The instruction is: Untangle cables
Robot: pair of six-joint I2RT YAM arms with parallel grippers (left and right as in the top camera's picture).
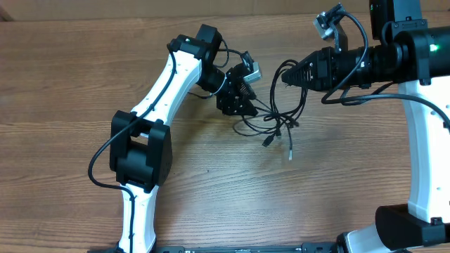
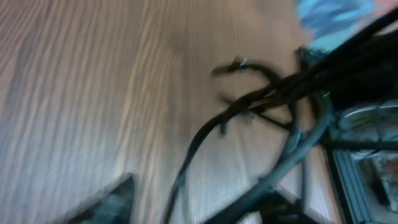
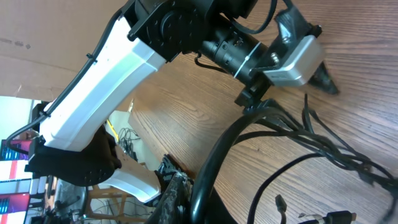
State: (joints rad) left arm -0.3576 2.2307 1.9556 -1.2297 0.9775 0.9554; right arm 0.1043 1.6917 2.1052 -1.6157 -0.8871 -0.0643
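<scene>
**Cables hang between your two grippers, still in one tangle**

In the overhead view, the cables hang as a loose black bunch above the wooden table, a little right of the middle. Two small plug tips stick out at the lower side of the bunch. Your left gripper is at the left edge of the tangle and points down into it. Your right gripper comes from the right, and its tip is at the upper loop of the bunch. From above, you cannot tell how wide either claw is.

The left wrist view is strongly blurred. Several cords run from the lower middle to the upper right over the wood. One dark finger shows at the lower left. Whether this claw has hold of a cord, I cannot tell.

In the right wrist view, you see the white left arm and its silver wrist camera above the cords. One thick-looking cord passes just beside the dark finger at the bottom edge. It may be pinched there, but the claw's opening is not visible.
</scene>
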